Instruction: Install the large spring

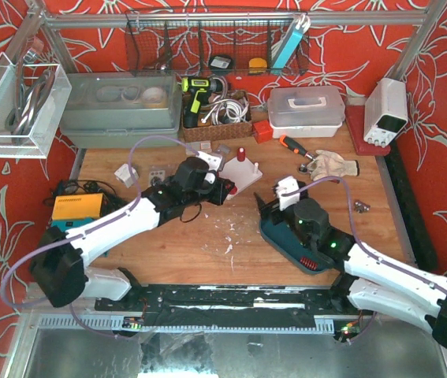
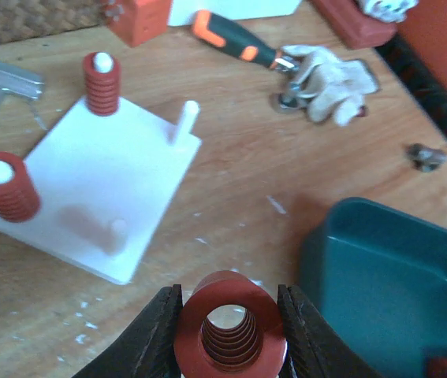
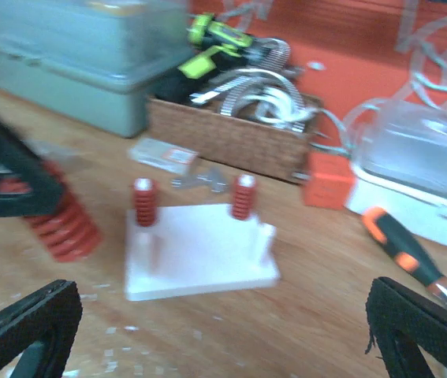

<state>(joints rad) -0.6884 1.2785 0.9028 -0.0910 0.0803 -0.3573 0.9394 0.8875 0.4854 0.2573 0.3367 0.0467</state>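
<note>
A: L claw (image 2: 229,324) first?
B: Clamped on the large spring (image 2: 227,282). One black finger (image 2: 160,331) each side of the red coil, open end facing the wrist cam.
A: Where's that vs. the plate?
B: Near the white base plate (image 2: 105,177) but apart from it, on no peg. The right wrist cam shows the spring tilted, left of the plate. Not touching the surface (image 2: 231,181): held up in the air.
A: Plate itself?
B: Flat on the wood. 2 red springs (image 2: 101,83) sit on pegs at two corners, and 2 bare pegs (image 2: 185,122) stand at the others.
A: R claw (image 3: 223,339)?
B: Fingers spread wide, nothing btwn them. The top cam puts it over the far-left end of the teal tray (image 1: 286,246).
A: Further out?
B: An orange-and-black screwdriver (image 2: 235,39), its tip at a work glove (image 2: 333,75), both beyond the plate on the right.
</note>
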